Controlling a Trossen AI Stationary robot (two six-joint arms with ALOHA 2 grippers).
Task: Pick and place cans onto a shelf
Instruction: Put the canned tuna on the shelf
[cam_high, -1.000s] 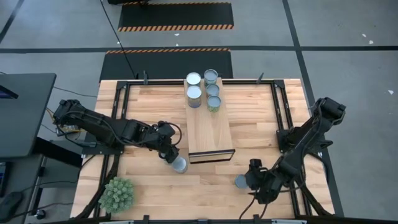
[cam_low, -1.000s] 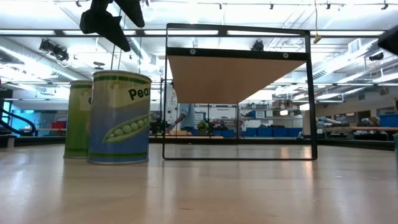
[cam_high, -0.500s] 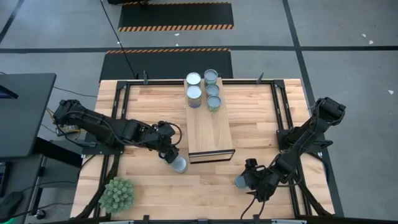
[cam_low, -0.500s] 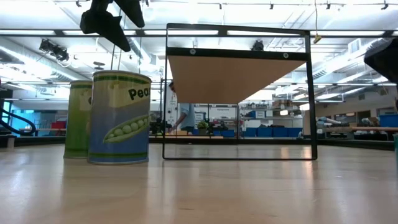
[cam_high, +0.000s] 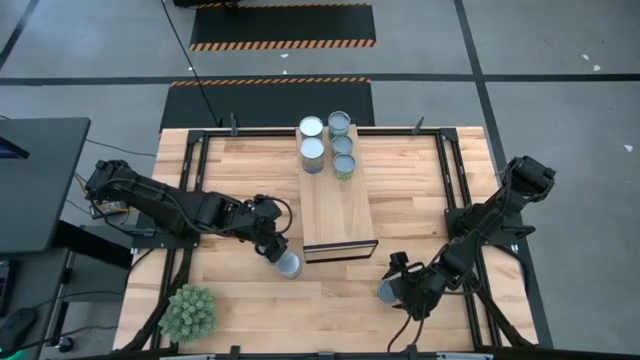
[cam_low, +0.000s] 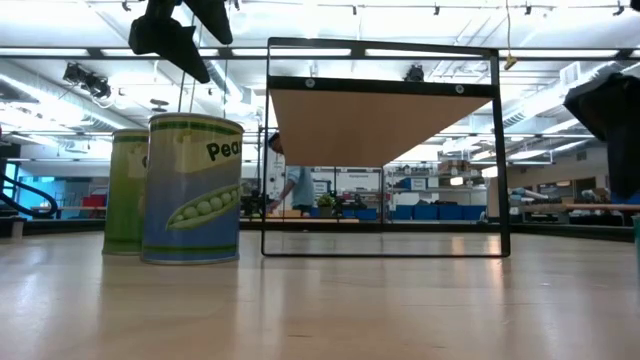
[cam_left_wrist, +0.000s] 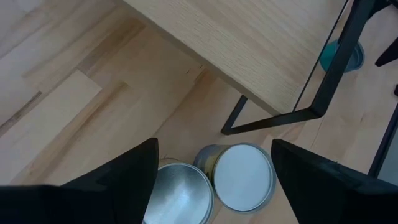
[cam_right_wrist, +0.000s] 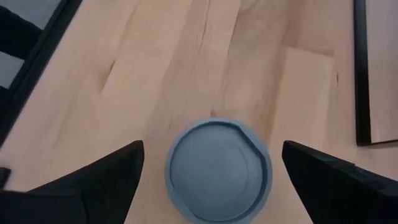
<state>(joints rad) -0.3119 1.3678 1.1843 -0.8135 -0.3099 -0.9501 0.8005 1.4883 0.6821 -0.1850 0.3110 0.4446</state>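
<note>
Left tool: the left tool (cam_high: 272, 246) hangs over 2 cans just off the shelf's open front end, toward the surface's left side, fingers spread and holding nothing; in the left wrist view both can tops show between its fingers (cam_left_wrist: 127, 180).
Right tool: the right tool (cam_high: 398, 283) sits near the surface's front edge, right of the shelf's front corner, fingers spread wide either side of a blue can (cam_right_wrist: 217, 168) and not closed on it.
Shelf: the shelf (cam_high: 338, 215) runs from the surface's back edge toward its middle, dark-edged open end (cam_high: 340, 250) facing the front.
Cans placed: 5 cans (cam_high: 327, 143) cluster at the shelf's back end; the front half of the plank is bare.
Cans waiting: the left pair (cam_left_wrist: 214, 180) stand touching or almost so; the blue can stands alone.
Risk, left: closing on 1 of the pair could nudge or tip its neighbour, since there is little gap for a finger between them.
Risk, right: an off-centre close could push the can toward the front edge.
Risk, shelf: a low lift could strike the shelf's frame (cam_left_wrist: 326, 81).
Open room: bare wood both sides of the shelf; a green plant (cam_high: 188, 312) fills the front-left corner.
</note>
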